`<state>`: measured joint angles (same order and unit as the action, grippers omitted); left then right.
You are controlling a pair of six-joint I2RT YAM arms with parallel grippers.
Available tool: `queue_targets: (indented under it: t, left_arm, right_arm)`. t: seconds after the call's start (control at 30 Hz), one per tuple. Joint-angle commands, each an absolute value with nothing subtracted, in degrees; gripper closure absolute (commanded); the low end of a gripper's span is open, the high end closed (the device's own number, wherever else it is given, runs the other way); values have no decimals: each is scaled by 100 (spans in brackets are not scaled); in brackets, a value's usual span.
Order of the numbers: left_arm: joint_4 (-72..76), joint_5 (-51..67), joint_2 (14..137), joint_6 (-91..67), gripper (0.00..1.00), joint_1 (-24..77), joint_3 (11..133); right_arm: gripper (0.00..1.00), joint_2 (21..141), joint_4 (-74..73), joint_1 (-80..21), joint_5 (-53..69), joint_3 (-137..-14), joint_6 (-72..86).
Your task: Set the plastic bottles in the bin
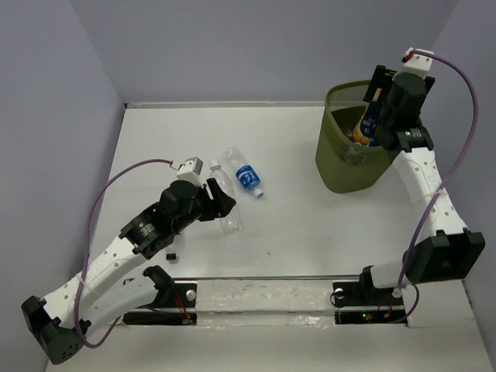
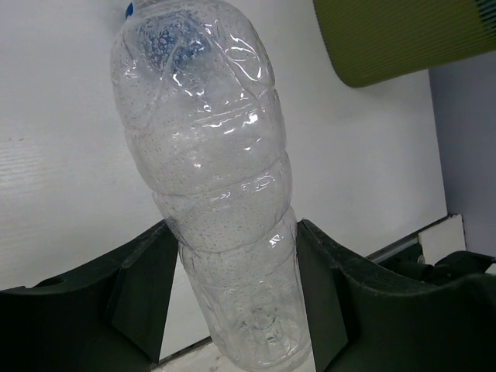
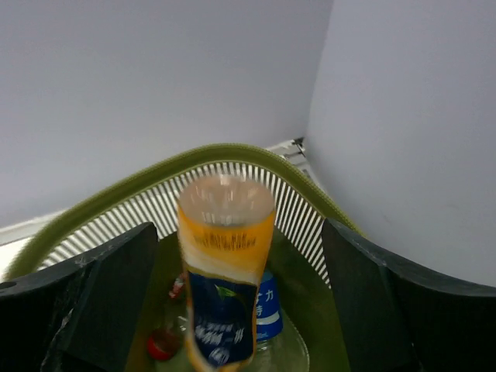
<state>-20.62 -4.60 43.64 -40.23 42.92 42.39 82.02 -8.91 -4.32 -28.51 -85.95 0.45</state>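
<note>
Left claw (image 1: 220, 203), lower left of frame: closed across a clear bottle (image 1: 219, 180) held above the tabletop (image 1: 310, 225). Blue-labelled bottle (image 1: 246, 178) lies on the table below. Right claw (image 3: 239, 240), upper right, over the bin (image 1: 349, 170): fingers spread wide, orange bottle (image 3: 226, 225) between them, touching neither, inside the rim.

Bin (image 1: 341, 167) back right; two bottles (image 1: 246, 178) left of it, one on table (image 1: 310, 232), one held up.

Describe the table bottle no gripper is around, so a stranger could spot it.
From the green bin at the far right, look left across the table to the left gripper. One bottle lies on the table, another is held above it. Yours is the right-hand bottle: unlike the plain clear bottle the gripper holds, it has a blue label.
</note>
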Motion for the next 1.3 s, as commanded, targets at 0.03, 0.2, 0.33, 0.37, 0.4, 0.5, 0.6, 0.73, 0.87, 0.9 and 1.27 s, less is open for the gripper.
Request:
queue_targets:
  t: [0.03,0.2,0.33,0.37,0.4,0.5,0.6,0.73,0.87,0.9,1.27]
  left_arm:
    - [-1574,-746,4797,-3894,64,4517,5201]
    - [-1512,-1002,5457,-3692,65,4693,6203]
    - [-1380,-1204,6063,-3516,66,4842,7117]
    - [-1362,-1317,6369,-3411,67,4878,7554]
    - [-1336,-1388,6529,-3358,67,4982,7793]
    - [-1109,-1661,7144,-3112,68,5159,8673]
    - [-793,-1863,7803,-2901,68,5326,9446]
    - [-581,-2083,8761,-2699,68,5440,10553]
    - [-317,-2127,10017,-2602,68,5484,12021]
    - [-203,-2179,10228,-2593,68,5519,12276]
    - [1511,-2242,12803,-2452,64,5669,14466]
  right_arm:
    - [8,6795,-817,-439,-1987,-8228,720]
    - [11,5996,-1440,-439,-1224,-7822,1229]
    - [71,5354,-1696,-439,-153,-7183,1757]
    - [100,4944,-1688,-439,512,-6972,2132]
    - [100,4722,-1583,-439,1241,-6482,2501]
    - [100,3826,-1136,-439,2151,-5540,3092]
    - [100,2922,-1229,-439,2549,-4318,3497]
    - [100,2014,-1555,-439,2828,-3157,3831]
    - [100,1416,-1845,-439,3085,-2383,3911]
    - [100,1267,-1915,-439,3259,-2330,3902]
    - [100,853,-2162,-439,3726,-2118,3744]
